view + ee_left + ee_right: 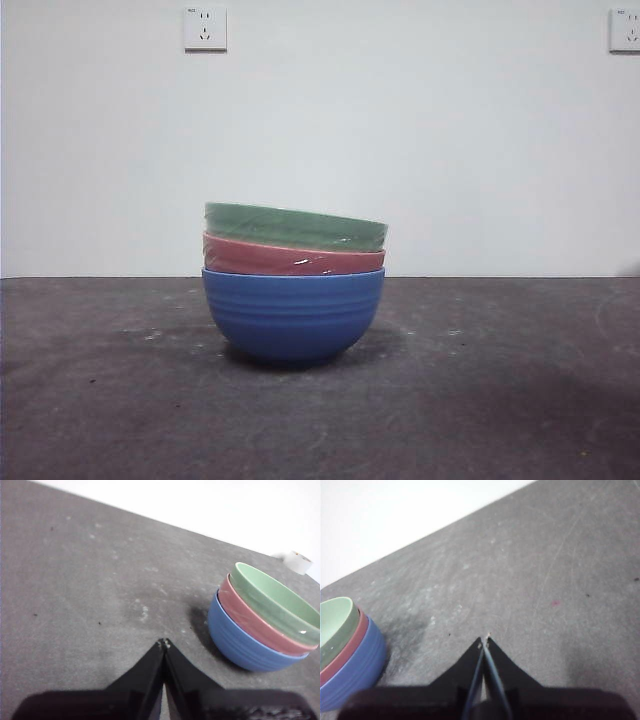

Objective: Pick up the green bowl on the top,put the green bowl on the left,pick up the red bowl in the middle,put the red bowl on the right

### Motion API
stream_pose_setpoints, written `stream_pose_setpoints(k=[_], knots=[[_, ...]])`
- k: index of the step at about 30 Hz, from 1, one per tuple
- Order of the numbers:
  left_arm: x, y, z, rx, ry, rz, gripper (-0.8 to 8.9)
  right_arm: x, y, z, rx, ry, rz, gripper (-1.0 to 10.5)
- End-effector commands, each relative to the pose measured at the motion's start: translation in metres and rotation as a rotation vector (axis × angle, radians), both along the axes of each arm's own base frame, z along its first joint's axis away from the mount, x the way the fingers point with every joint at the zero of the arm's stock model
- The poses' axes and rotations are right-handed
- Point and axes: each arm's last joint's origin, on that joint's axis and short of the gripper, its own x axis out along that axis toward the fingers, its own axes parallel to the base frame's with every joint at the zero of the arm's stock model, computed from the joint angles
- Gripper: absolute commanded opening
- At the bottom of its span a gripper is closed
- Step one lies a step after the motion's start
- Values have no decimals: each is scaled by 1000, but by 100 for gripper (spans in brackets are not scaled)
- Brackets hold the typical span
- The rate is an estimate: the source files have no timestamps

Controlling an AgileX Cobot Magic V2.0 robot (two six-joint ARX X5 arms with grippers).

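Three bowls stand stacked on the dark table in the front view. The green bowl (295,226) is on top, tilted a little. It rests in the red bowl (292,258), which rests in a blue ridged bowl (293,314). The stack also shows in the left wrist view, green bowl (272,600) over red bowl (252,622), and at the edge of the right wrist view, green bowl (337,625) over red bowl (347,647). My left gripper (164,643) is shut and empty, apart from the stack. My right gripper (485,640) is shut and empty, also apart from it. Neither arm shows in the front view.
The grey table (500,400) runs back to a white wall with two sockets (205,28). A roll of white tape (298,561) lies at the table's far edge in the left wrist view.
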Motion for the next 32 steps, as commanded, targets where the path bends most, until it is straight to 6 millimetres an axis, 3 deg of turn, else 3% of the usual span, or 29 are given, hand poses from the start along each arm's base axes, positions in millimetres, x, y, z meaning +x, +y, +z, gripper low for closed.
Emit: stream_pose_setpoints(k=[1, 9, 18, 25, 32], knots=[[-5, 0, 17, -29, -17, 15, -7, -1, 0, 19, 16, -35, -4, -10], [-16, 3, 64, -7, -12, 84, -7, 3, 0, 75, -23, -64, 5, -9], [7, 1, 119, 160, 0, -9, -8, 29, 5, 141, -218, -35, 113, -7], [39, -4, 142, 224, 46, -219, -8, 56, 12, 165, -319, 11, 286, -2], [73, -11, 154, 162, 133, -421, 1, 77, 18, 160, -300, 79, 435, 1]])
